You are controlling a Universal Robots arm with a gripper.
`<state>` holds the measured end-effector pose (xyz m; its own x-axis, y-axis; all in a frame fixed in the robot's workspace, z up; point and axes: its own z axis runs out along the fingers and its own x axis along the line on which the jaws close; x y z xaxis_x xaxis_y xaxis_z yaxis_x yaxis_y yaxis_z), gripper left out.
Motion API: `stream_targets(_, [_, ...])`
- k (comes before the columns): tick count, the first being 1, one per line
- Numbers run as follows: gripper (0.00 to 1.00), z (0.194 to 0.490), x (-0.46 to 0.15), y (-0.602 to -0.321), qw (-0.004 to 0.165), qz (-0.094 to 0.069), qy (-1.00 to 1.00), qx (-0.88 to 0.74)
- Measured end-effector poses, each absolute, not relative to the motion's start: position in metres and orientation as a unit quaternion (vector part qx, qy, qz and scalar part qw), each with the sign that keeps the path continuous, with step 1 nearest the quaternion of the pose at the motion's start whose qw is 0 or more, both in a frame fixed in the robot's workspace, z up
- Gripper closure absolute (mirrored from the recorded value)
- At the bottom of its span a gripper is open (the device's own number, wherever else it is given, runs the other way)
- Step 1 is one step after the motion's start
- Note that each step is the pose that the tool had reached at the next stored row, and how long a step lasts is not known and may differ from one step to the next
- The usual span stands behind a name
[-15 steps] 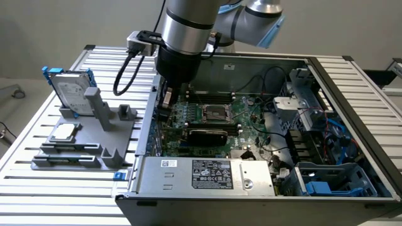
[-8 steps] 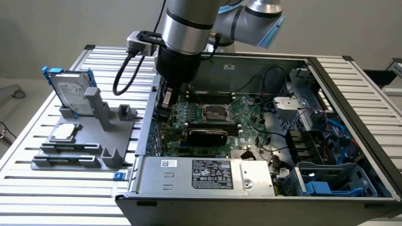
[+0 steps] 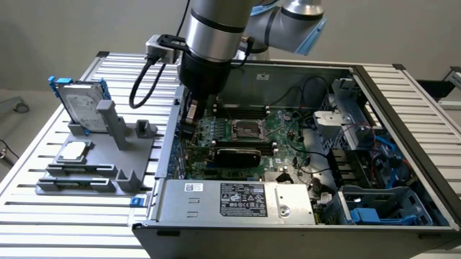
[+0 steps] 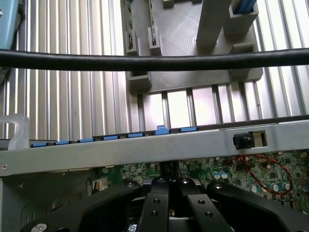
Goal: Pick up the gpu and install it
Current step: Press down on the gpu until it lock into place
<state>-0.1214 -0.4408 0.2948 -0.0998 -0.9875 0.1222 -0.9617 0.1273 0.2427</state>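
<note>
An open computer case (image 3: pixel 303 216) lies on a slatted metal table (image 3: pixel 58 226), its motherboard (image 3: pixel 252 135) facing up. The robot arm (image 3: pixel 212 32) comes down from above at the case's wall on the exterior view's left, near the far corner of the board. Its gripper (image 3: pixel 191 120) is low inside the case, just beside that wall. In the wrist view the gripper (image 4: pixel 170 181) has its black fingers (image 4: pixel 155 208) pressed together, clenched, with nothing visibly between them; a strip of green circuit board lies just beyond the tips.

The gpu (image 3: pixel 238 156), seen as a black rounded cover, sits seated on the motherboard on the near side of the processor socket (image 3: pixel 246 129), apart from the gripper. Long black memory slots (image 3: pixel 249 112) run beside the socket.

A thick black cable (image 3: pixel 144 81) loops off the wrist; in the wrist view the cable (image 4: pixel 154 60) crosses the whole picture in front of the table. The case's grey wall (image 4: pixel 145 147), lined with blue clips (image 4: pixel 161 129), stands between the gripper and the table outside.

On the table's side at the exterior view's left stands a grey parts holder (image 3: pixel 101 162) carrying an upright silver hard drive in a blue frame (image 3: pixel 79 105) and a small processor (image 3: pixel 74 152) lying flat. A power supply (image 3: pixel 238 199) fills the case's near edge, and blue cables (image 3: pixel 381 151) cluster at the exterior view's right
</note>
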Motion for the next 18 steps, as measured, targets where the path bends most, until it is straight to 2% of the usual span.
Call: stream_targets(18, [0.89, 0.298, -0.104, -0.441, 0.127, -0.050, -0.740, 0.659])
